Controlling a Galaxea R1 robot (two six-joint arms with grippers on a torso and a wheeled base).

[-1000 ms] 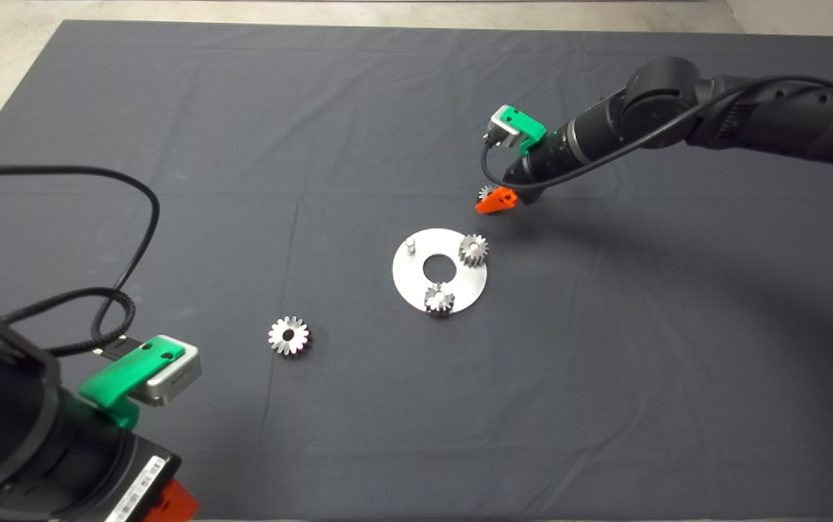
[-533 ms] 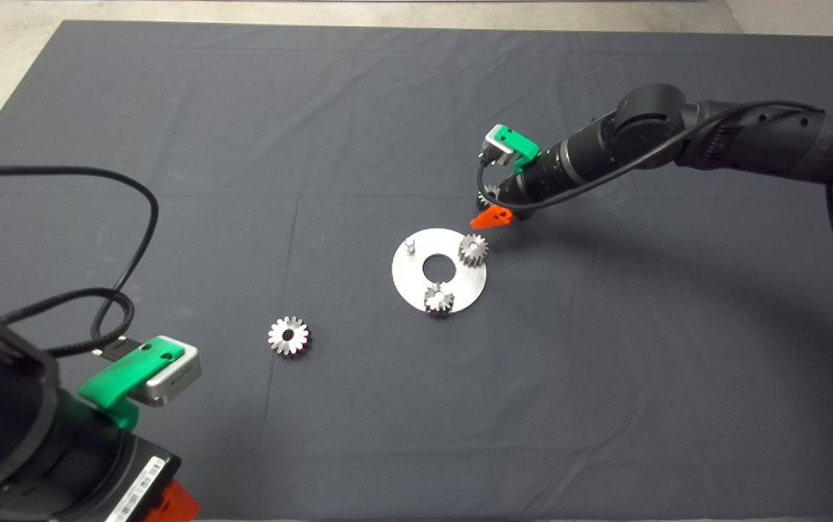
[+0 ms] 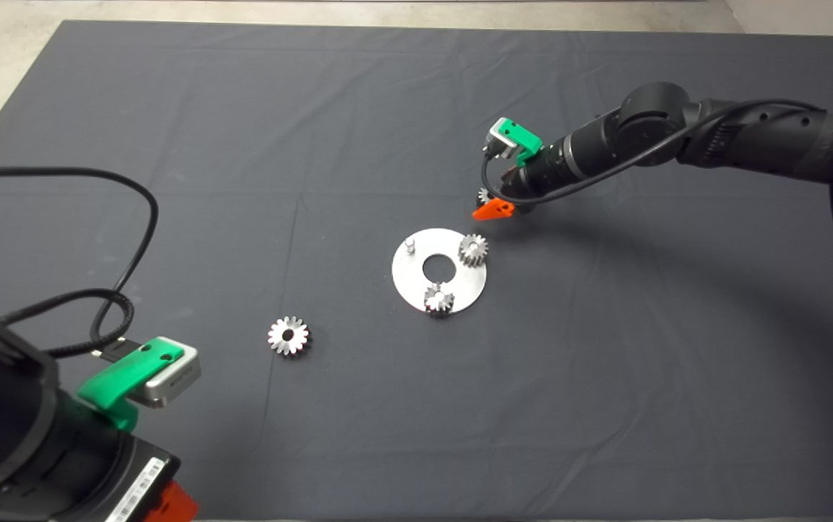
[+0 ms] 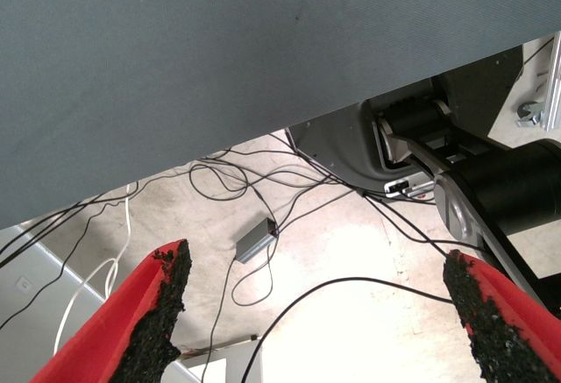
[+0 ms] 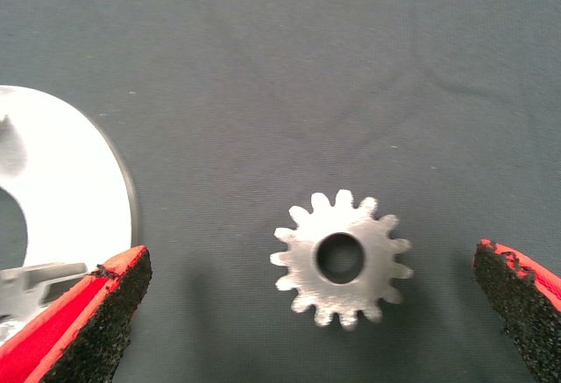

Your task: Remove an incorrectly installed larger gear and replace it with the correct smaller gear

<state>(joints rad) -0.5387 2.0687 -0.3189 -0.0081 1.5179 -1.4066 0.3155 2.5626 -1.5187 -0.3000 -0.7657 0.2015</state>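
Gears lie scattered across my dark mat point(image 3: 387, 109). My right gripper point(image 5: 307, 313) hovers just beyond the round steel plate point(image 3: 416, 286), fingers spread wide on either side of the smaller gear point(image 5: 342, 258), which lies flat on the mat between them, untouched. Two other small gears point(image 3: 473, 249) sit on the plate, beside a bare peg point(image 3: 409, 244). The larger gear point(image 3: 288, 336) rests on the mat, well left of the plate. My left gripper point(image 4: 320, 313) waits at the near left edge, fingers apart and holding nothing, over floor cables point(image 4: 263, 181).
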